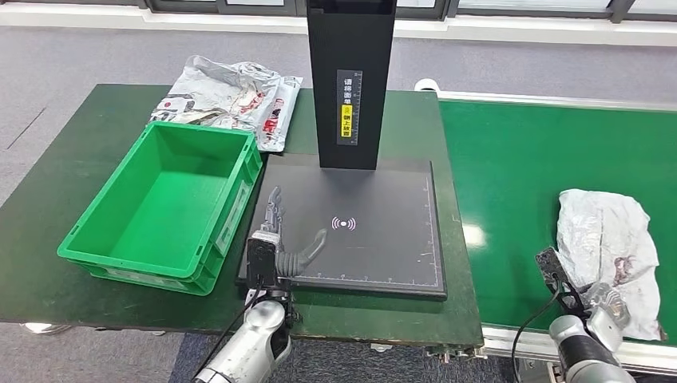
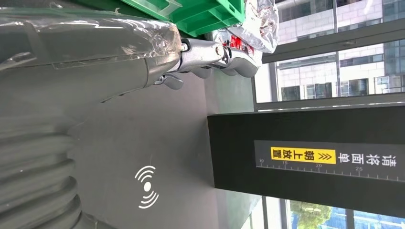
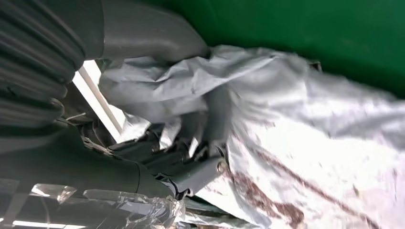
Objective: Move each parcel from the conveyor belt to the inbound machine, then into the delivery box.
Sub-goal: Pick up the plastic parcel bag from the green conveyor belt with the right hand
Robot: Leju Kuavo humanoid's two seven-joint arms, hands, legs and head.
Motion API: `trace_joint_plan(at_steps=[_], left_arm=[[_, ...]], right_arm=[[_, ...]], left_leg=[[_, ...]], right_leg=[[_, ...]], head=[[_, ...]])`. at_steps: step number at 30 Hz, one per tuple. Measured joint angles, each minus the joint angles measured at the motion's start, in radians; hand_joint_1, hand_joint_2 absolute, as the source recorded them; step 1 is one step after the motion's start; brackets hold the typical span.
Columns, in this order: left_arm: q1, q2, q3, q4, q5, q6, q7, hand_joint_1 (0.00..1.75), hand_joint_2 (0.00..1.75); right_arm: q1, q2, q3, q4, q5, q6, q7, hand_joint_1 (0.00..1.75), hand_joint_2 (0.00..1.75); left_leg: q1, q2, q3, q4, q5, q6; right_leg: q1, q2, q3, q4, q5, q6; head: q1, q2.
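Parcel (image 1: 607,239): crumpled silver-grey poly bag w/ dark red print, soft and wrinkled, lying flat on the green belt (image 1: 519,175) near its front edge, on my right. My right hand (image 1: 605,307) is at the bag's near corner; in the right wrist view the fingers (image 3: 191,162) are tucked into the folds and the thick grey thumb (image 3: 153,38) lies over a bunched flap, so I read it as clamped on the parcel (image 3: 310,143), though the blur makes finger detail hard to tell. Bag looks glossy, thin film, lots of creases. Left hand (image 1: 275,231) rests low over the scanner pad (image 1: 383,239), a flat matte black square w/ a ruled edge and a small pink wireless mark (image 1: 344,223); fingers spread apart, thumb out toward the mark, holding nothing. In the left wrist view the fingers (image 2: 215,52) stretch straight along the grey pad surface. Scanner post (image 1: 351,80) is a tall black box column w/ a yellow label, standing at the pad's back edge. Left of the pad, touching it or just beside, sits the green plastic crate (image 1: 88,231), rectangular, ribbed rim, hard shiny walls. Behind the crate on the dark green table (image 1: 48,191) lies a second bag (image 1: 231,100), same crinkled silver film w/ red print.
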Motion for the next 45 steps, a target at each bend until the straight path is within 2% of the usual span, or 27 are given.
trace_joint_plan(at_steps=[6, 10, 12, 15, 17, 18, 21, 24, 27, 29, 32, 38, 41, 45], left_arm=[[0.0, 0.002, 0.011, -0.007, 0.001, 0.0, 0.0, 0.0, 1.75], [0.0, 0.003, 0.015, -0.008, 0.001, 0.0, 0.0, 0.0, 1.75], [0.0, 0.003, 0.016, -0.009, 0.001, 0.003, 0.0, 0.0, 1.75], [0.001, 0.003, 0.018, -0.009, -0.007, 0.013, 0.0, 0.0, 1.75], [0.001, 0.005, 0.019, -0.012, -0.017, 0.019, 0.0, 0.0, 1.75], [0.001, 0.006, 0.019, -0.013, -0.023, 0.022, 0.0, 0.0, 1.75], [-0.001, 0.014, 0.019, -0.017, -0.045, 0.024, 0.0, 0.0, 1.75], [-0.017, 0.022, 0.019, -0.014, -0.068, 0.02, 0.0, 0.0, 1.75], [-0.038, 0.026, 0.019, -0.007, -0.078, 0.013, 0.0, 0.0, 1.75], [-0.043, 0.03, 0.019, -0.004, -0.082, 0.011, 0.0, 0.0, 1.75], [-0.044, 0.035, 0.019, -0.002, -0.084, 0.011, 0.0, 0.0, 1.75], [-0.045, 0.041, 0.019, 0.0, -0.09, 0.013, 0.0, 0.0, 1.75], [-0.051, 0.044, 0.019, 0.001, -0.112, 0.026, 0.0, 0.0, 1.75], [-0.087, 0.049, 0.02, 0.008, -0.129, 0.014, 0.0, 0.0, 1.75]], right_arm=[[-0.002, 0.006, 0.0, 0.001, -0.033, -0.139, -0.124, 1.75, 1.75], [-0.004, 0.011, 0.0, 0.0, -0.05, -0.167, -0.164, 1.75, 1.75], [0.0, 0.019, -0.003, -0.012, -0.093, -0.214, -0.269, 1.75, 1.75], [0.016, 0.059, -0.018, -0.091, -0.203, -0.268, -0.528, 1.75, 1.75], [0.048, 0.105, -0.005, -0.201, -0.311, -0.244, -0.638, 1.75, 1.75], [0.072, 0.13, 0.02, -0.273, -0.367, -0.215, -0.658, 1.75, 1.75], [0.149, 0.196, 0.171, -0.493, -0.466, -0.129, -0.652, 1.75, 1.75], [0.193, 0.254, 0.392, -0.662, -0.478, -0.055, -0.612, 1.75, 1.75], [0.213, 0.292, 0.582, -0.763, -0.477, -0.045, -0.573, 1.75, 1.75], [0.218, 0.3, 0.664, -0.806, -0.494, -0.051, -0.568, 1.75, 1.75], [0.222, 0.301, 0.73, -0.85, -0.511, -0.054, -0.57, 1.75, 1.75], [0.232, 0.301, 0.788, -0.89, -0.519, -0.048, -0.575, 1.75, 1.75], [0.228, 0.308, 0.818, -0.897, -0.517, 0.003, -0.596, 1.75, 1.75], [0.202, 0.344, 0.915, -0.897, -0.542, 0.117, -0.593, 1.75, 1.75]], left_leg=[[0.0, 0.0, 0.0, 0.0, 0.0, 0.0], [0.0, -0.001, -0.001, 0.0, 0.0, 0.0], [0.0, -0.001, -0.001, 0.0, 0.0, 0.0], [0.0, 0.0, -0.001, 0.0, 0.0, 0.0], [0.0, 0.0, -0.001, 0.0, 0.0, 0.0], [0.0, -0.001, -0.001, -0.001, 0.001, 0.0], [0.0, 0.0, -0.001, -0.001, 0.001, -0.001], [0.001, 0.006, 0.0, -0.001, 0.001, -0.002], [0.001, 0.005, 0.0, -0.001, 0.002, -0.004], [0.001, 0.002, -0.001, -0.001, 0.003, -0.004], [0.0, 0.001, -0.001, -0.001, 0.003, -0.004], [-0.001, 0.001, -0.001, -0.001, 0.002, -0.004], [0.0, 0.001, -0.002, -0.001, 0.002, -0.004], [0.0, 0.002, -0.002, -0.001, 0.003, -0.005]], right_leg=[[0.0, 0.0, 0.0, 0.0, 0.0, 0.0], [0.0, 0.0, 0.0, 0.0, 0.0, 0.0], [0.0, 0.0, 0.0, 0.0, 0.0, 0.0], [0.0, 0.0, -0.001, 0.0, 0.0, 0.0], [0.0, 0.0, -0.001, 0.001, 0.0, 0.0], [0.0, 0.0, -0.001, 0.001, 0.0, 0.0], [0.0, 0.001, -0.002, 0.003, -0.001, -0.001], [0.0, 0.006, -0.004, 0.004, -0.001, -0.002], [0.0, 0.004, -0.005, 0.004, -0.001, -0.002], [0.0, 0.002, -0.004, 0.004, -0.002, -0.003], [0.0, 0.001, -0.004, 0.004, -0.002, -0.003], [-0.001, 0.002, -0.004, 0.003, -0.001, -0.002], [0.0, 0.002, -0.004, 0.004, -0.001, -0.003], [0.001, 0.003, -0.005, 0.004, -0.001, -0.003]], head=[[0.0, 0.0], [0.0, 0.0], [0.0, 0.0], [0.0, 0.0], [0.0, 0.0], [0.0, 0.0], [0.0, 0.0], [0.0, 0.0], [0.0, 0.0], [0.0, 0.0], [0.0, 0.0], [0.0, 0.0], [0.0, 0.0], [0.0, 0.0]])
